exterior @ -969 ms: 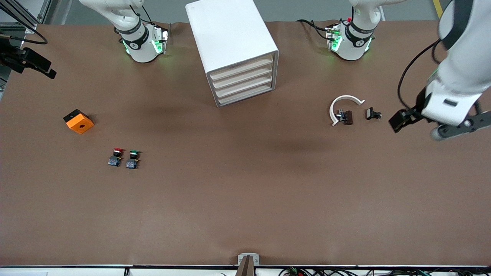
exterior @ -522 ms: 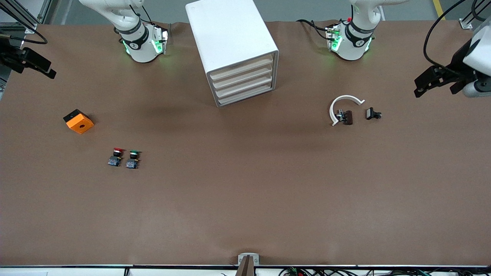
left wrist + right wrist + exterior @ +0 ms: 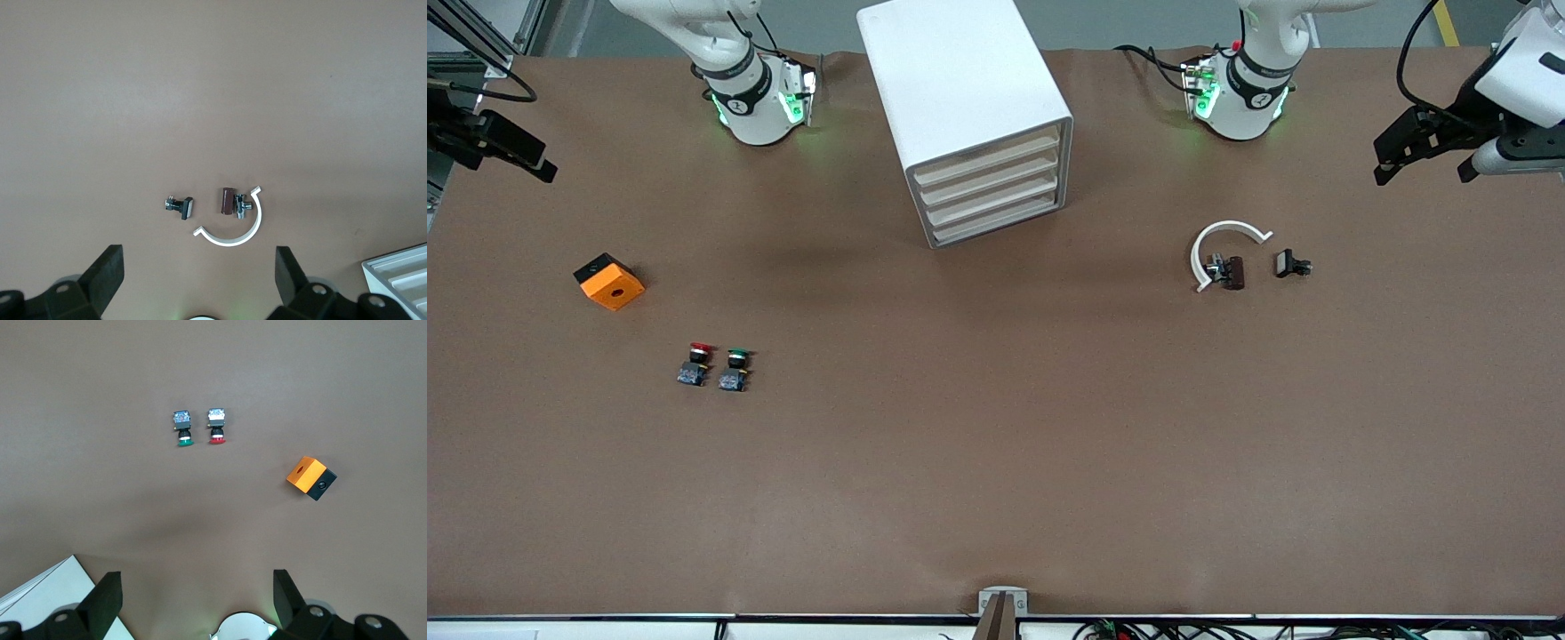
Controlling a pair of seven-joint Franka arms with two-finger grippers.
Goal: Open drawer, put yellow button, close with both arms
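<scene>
Front view: the white cabinet (image 3: 960, 80) stands at twelve o'clock on the brown table (image 3: 996, 462), between the two arm bases. Its four slim fronts face the camera at a slight angle. The drawer (image 3: 987, 158), the highest of them, sits shut and flush with the three below.

The left gripper (image 3: 1423, 171) hovers at two o'clock over the table's edge at the left arm's end. The right gripper (image 3: 511, 147) hovers at ten o'clock over the edge at the right arm's end.

An orange box (image 3: 609, 282) lies at nine o'clock. The red-capped button (image 3: 696, 363) and the green-capped button (image 3: 735, 369) stand side by side nearer the camera, at about eight. Between two and three o'clock a white curved clip (image 3: 1223, 244) partly rings a brown piece (image 3: 1232, 272), with a small black piece (image 3: 1289, 264) just beside it. Nothing stands in front of the drawers, and the middle and six o'clock stretch of the table is open.

Left wrist view: the fingers (image 3: 107, 273) are spread wide with nothing between them, above the clip group. A corner of the cabinet shows.

Right wrist view: the fingers (image 3: 103, 600) are likewise spread and hold nothing, above bare table, with the two buttons and the orange box well apart from them.
</scene>
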